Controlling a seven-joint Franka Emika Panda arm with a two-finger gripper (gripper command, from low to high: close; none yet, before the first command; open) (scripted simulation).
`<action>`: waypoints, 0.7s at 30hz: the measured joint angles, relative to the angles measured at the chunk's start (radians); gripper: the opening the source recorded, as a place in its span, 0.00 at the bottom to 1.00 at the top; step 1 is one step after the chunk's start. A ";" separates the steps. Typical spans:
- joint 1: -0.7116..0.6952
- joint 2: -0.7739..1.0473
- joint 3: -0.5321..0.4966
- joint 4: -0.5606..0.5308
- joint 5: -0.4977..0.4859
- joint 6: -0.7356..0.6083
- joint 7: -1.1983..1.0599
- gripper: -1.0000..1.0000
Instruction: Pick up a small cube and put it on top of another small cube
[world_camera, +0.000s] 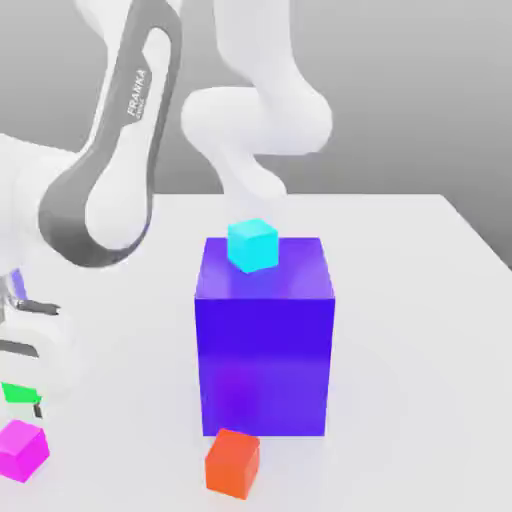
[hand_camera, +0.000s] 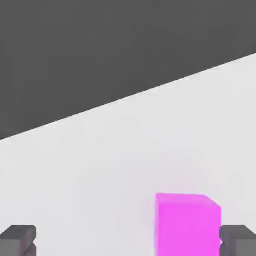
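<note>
We are reaching for the small magenta cube (hand_camera: 187, 222) on the white tabletop (hand_camera: 100, 165); our end effector (hand_camera: 128, 241), spread wide, must centre, descend, then close around it.

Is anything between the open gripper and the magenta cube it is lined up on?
Nothing visible. In the hand view the magenta cube sits on bare table between the fingertips, close to one of them. The gripper is open, with no object in the gap.

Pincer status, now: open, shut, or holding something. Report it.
Pincer: open and holding nothing; the magenta cube sits between its fingertips, close to one of them, not gripped.
</note>
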 joint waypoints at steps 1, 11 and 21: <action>-0.016 0.035 0.013 0.006 0.016 0.022 -0.015 0.50; -0.094 0.176 0.103 0.040 0.100 0.121 -0.079 0.00; -0.043 -0.146 -0.105 -0.123 -0.148 -0.011 0.001 0.00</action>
